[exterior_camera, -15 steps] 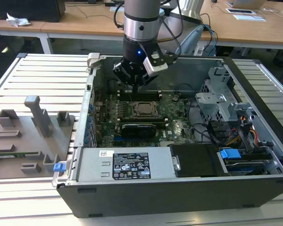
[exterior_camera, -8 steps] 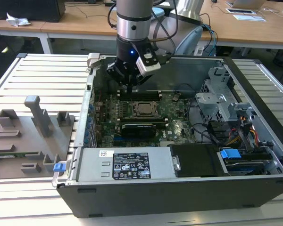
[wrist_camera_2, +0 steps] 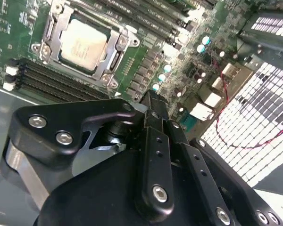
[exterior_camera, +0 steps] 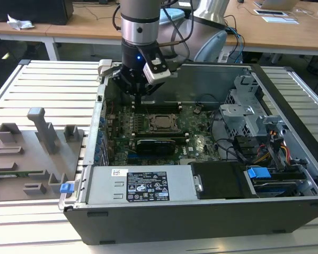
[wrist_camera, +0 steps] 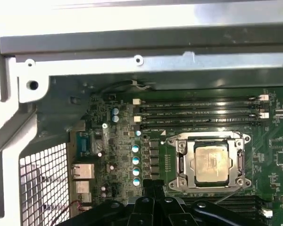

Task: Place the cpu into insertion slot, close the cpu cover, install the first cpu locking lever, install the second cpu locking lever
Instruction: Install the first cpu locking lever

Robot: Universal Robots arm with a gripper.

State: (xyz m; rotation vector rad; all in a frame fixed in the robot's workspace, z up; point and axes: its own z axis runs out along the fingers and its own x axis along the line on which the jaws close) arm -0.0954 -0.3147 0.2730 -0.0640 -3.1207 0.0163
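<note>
The cpu (wrist_camera: pixel 211 161) lies flat in the insertion slot (wrist_camera: pixel 190 162), near the middle of the green board (wrist_camera: pixel 108 141), between the two banks of memory slots (wrist_camera: pixel 198 113). The cpu cover (wrist_camera: pixel 180 165) looks folded down around it, its window framing the chip's silver top. I can't make out from here whether either locking lever is hooked home.

The end effector (exterior_camera: pixel 139 91) hangs just above the board inside the open computer case (exterior_camera: pixel 201 222), which sits on the slatted counter (exterior_camera: pixel 47 79). It is off the socket, over the board's edge nearest the case's back wall. In both wrist views its tips look pressed together with nothing between them.

What worries me is how crowded that strip is. A row of small blue-topped capacitors (wrist_camera: pixel 136 165) stands just beside the socket, right by the tips. A push that lands slightly off a thin lever would likely hit them or a memory slot latch. If the cover is not fully seated, forcing a lever could load the chip unevenly on the contacts. A red wire (wrist_camera_2: pixel 236 136) near the perforated wall could also snag the arm.
</note>
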